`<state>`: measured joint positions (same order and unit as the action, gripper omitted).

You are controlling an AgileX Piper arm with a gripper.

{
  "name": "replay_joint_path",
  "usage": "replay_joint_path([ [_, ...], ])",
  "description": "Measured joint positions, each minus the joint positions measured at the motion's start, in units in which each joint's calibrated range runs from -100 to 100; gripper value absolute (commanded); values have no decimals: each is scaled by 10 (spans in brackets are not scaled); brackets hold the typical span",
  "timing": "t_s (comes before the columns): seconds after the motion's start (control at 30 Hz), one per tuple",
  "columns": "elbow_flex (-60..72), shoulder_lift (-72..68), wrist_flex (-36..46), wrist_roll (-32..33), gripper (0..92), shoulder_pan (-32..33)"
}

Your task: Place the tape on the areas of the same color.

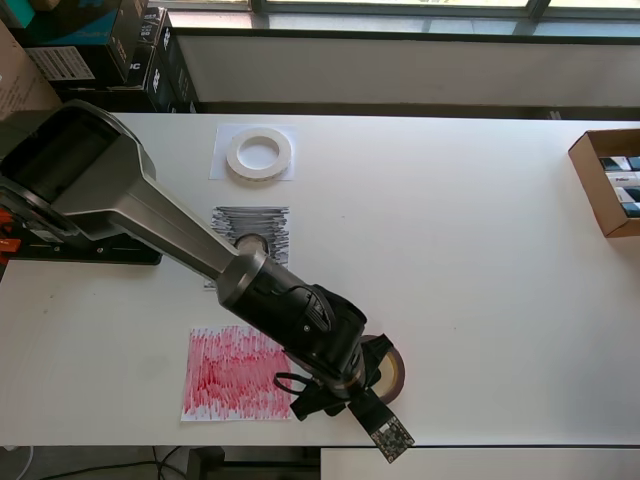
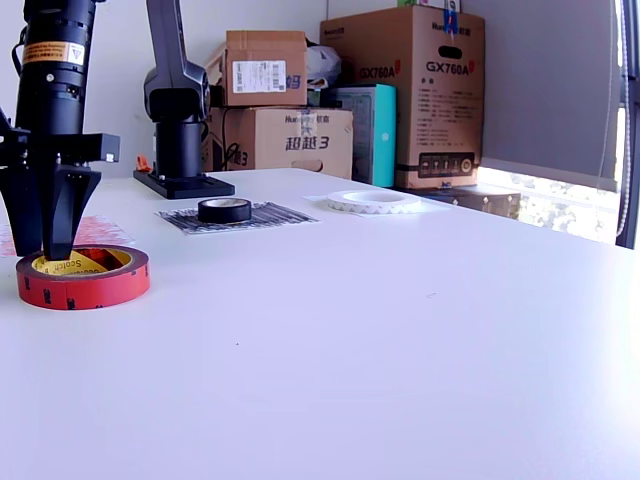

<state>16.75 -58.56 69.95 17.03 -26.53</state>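
Note:
The maroon-brown tape (image 1: 394, 368) (image 2: 85, 280) with a yellowish core lies flat on the table, just to the overhead view's right of the red scribbled sheet (image 1: 235, 372) (image 2: 98, 230). My gripper (image 1: 352, 385) (image 2: 44, 250) points straight down onto it. The jaws stand close together astride the ring's wall, with one finger (image 2: 62, 215) inside the core. The small black tape (image 1: 250, 242) (image 2: 224, 209) sits on the black scribbled sheet (image 1: 272, 222) (image 2: 270, 214), half hidden by my arm from above. The white tape (image 1: 259, 154) (image 2: 374, 201) lies on the white sheet (image 1: 222, 160).
An open cardboard box (image 1: 608, 182) stands at the table's right edge in the overhead view. The arm's base (image 1: 62, 170) (image 2: 180, 130) stands at the overhead view's left. Stacked cartons (image 2: 400, 90) stand behind the table. The table's front edge is close below the gripper from above.

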Motion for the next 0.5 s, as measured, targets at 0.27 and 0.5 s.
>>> replay_joint_path([
  [0.27, 0, -8, 0, 0, 456, 0],
  [0.5, 0, -8, 0, 0, 23, 7],
])
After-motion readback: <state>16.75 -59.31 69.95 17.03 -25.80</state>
